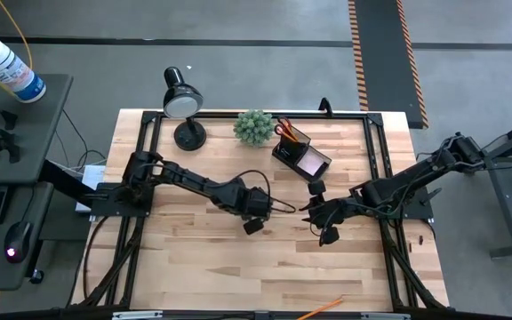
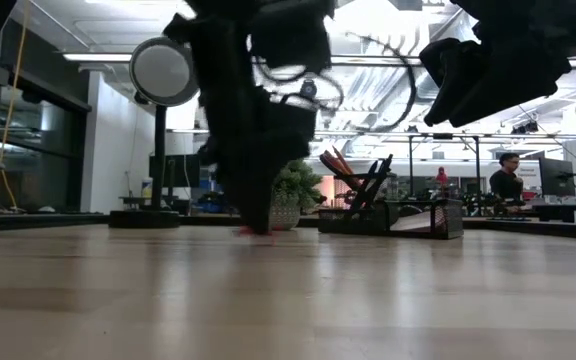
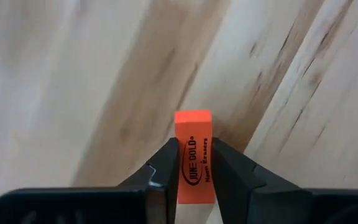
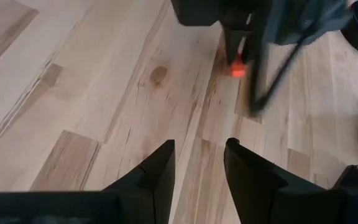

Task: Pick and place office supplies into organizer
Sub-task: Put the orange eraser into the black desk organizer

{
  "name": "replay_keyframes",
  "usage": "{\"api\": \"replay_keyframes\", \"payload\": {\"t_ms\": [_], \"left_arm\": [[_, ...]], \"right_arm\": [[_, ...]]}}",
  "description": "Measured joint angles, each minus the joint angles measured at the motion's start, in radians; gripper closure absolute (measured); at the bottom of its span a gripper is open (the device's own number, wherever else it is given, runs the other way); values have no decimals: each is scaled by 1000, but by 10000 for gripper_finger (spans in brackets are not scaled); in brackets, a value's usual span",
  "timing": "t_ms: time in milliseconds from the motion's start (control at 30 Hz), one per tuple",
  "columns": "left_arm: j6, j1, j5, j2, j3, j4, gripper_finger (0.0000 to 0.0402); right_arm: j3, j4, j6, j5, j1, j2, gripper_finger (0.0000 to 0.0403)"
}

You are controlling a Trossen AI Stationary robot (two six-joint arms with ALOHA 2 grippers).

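Note:
My left gripper points steeply down near the table's middle and is shut on a small orange eraser with black print. The right wrist view also shows the eraser, under the left fingers. My right gripper hovers open and empty just to the right. The dark organizer stands at the far edge, with orange-handled scissors in its cup and a pink pad in its tray. My left gripper pinches the eraser's two narrow sides between its two fingers, coming from above and slanting. The eraser stands on end along the fingers, and its free end sticks out past the tips toward the table. Whether it is clear of the wood I cannot tell.
A black desk lamp and a green plant ball stand along the far edge, left of the organizer. An orange pencil lies at the near edge. Bare wood stretches across the near half of the table.

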Motion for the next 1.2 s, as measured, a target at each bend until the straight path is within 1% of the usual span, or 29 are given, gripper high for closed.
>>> {"api": "replay_keyframes", "payload": {"t_ms": [133,233,300,400,467,633,767,833,900,967,1100,1200], "left_arm": [[40,0,-53,-2,75,-102,340],[93,3,-93,-3,122,-143,344],[151,8,-128,-3,157,-160,345],[278,16,-195,-3,207,-161,345],[361,29,-222,-5,230,-158,346],[517,83,-229,-5,264,-158,346],[627,135,-229,-6,266,-135,346],[692,162,-224,-6,266,-97,346],[765,186,-214,-6,266,-45,346],[843,210,-192,-6,266,16,346],[932,253,-125,-7,266,99,346],[980,279,-68,-7,266,142,346]], "right_arm": [[0,0,0,1,0,0,274],[0,0,0,0,0,0,274],[0,0,2,-1,0,0,274],[0,0,8,-8,0,0,274],[0,-1,22,-25,0,0,274],[0,-38,56,-84,26,-2,274],[0,-53,94,-84,72,-15,274],[0,-53,109,-71,96,-25,274],[0,-51,117,-42,118,-39,274],[0,-50,135,16,137,-53,274],[0,-76,197,188,168,-83,274],[0,-128,294,312,179,-101,274]]}}
